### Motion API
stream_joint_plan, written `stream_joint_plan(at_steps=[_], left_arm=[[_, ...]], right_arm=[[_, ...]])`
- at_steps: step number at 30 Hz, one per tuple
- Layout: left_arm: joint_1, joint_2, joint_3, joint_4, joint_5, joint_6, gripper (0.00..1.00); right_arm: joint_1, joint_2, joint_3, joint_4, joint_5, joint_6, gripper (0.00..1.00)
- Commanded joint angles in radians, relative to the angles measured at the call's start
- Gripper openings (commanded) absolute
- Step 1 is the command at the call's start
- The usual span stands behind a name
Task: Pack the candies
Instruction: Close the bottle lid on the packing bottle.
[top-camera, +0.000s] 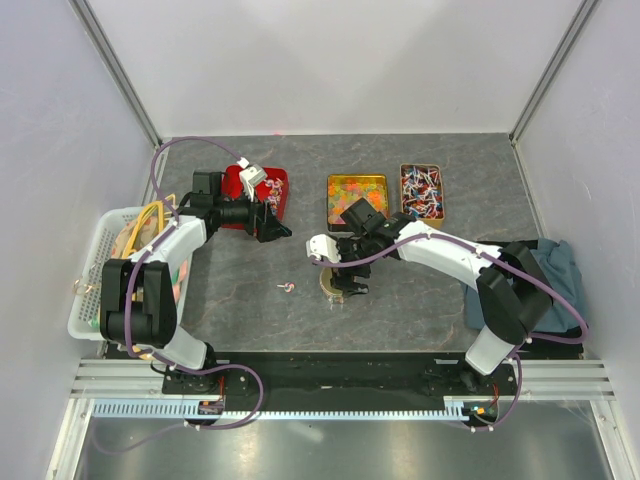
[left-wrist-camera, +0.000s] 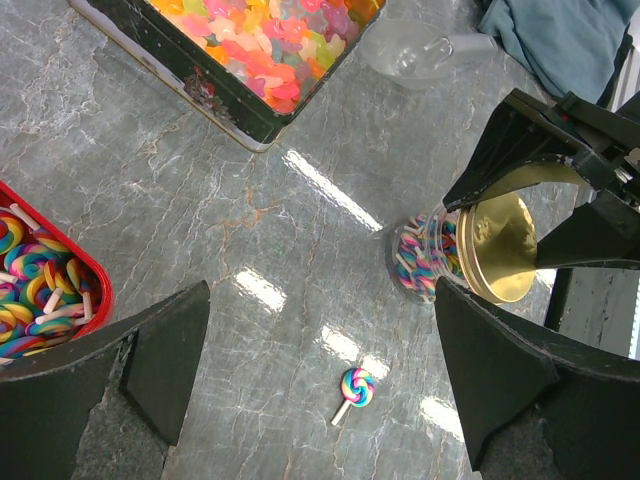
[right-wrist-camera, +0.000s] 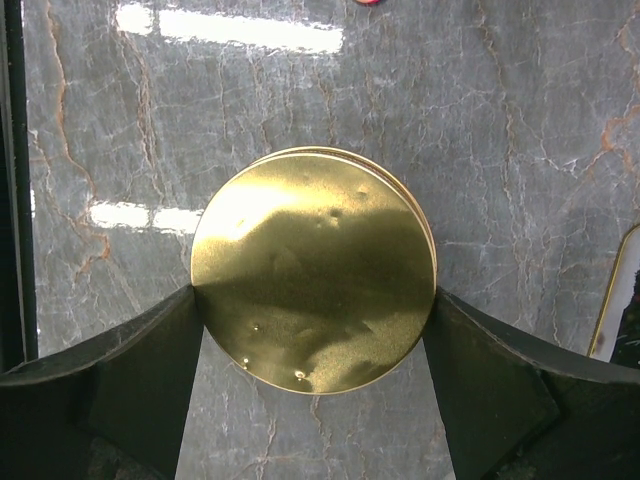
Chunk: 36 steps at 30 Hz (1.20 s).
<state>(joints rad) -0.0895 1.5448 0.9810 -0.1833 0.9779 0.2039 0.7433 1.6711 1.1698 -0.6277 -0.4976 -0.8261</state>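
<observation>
Fingers of the right gripper (right-wrist-camera: 315, 300) clasped the gold lid (right-wrist-camera: 313, 268) of the candy jar (left-wrist-camera: 415, 262) — left gripper (left-wrist-camera: 322, 292) hung spread, empty, near a stray lollipop (left-wrist-camera: 356, 388).

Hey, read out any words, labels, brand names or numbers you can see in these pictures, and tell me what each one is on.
No text can be read in any view.
Pale mark on the side wall of the dark rectangular tin of gummy sweets: too blurred to read, perhaps only an ornament.
Round gold metal lid: plain, no lettering.
Red tray of swirl lollipops: no print visible.
</observation>
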Motion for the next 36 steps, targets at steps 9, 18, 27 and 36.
stream_joint_plan(at_steps=[9, 18, 27, 36], left_arm=[[0.0, 0.008, -0.002, 0.03, 0.041, 0.015, 1.0], [0.0, 0.017, -0.001, 0.031, 0.051, 0.012, 0.99], [0.0, 0.017, -0.002, 0.031, 0.056, 0.011, 0.99], [0.0, 0.015, -0.005, 0.031, 0.062, 0.014, 0.99]], right_arm=[[-0.005, 0.015, 0.045, -0.067, -0.038, -0.024, 0.79], [-0.005, 0.041, 0.045, -0.024, -0.004, 0.013, 0.81], [-0.007, 0.045, 0.039, -0.014, 0.013, 0.018, 0.92], [-0.032, 0.039, 0.037, -0.014, -0.004, 0.025, 0.98]])
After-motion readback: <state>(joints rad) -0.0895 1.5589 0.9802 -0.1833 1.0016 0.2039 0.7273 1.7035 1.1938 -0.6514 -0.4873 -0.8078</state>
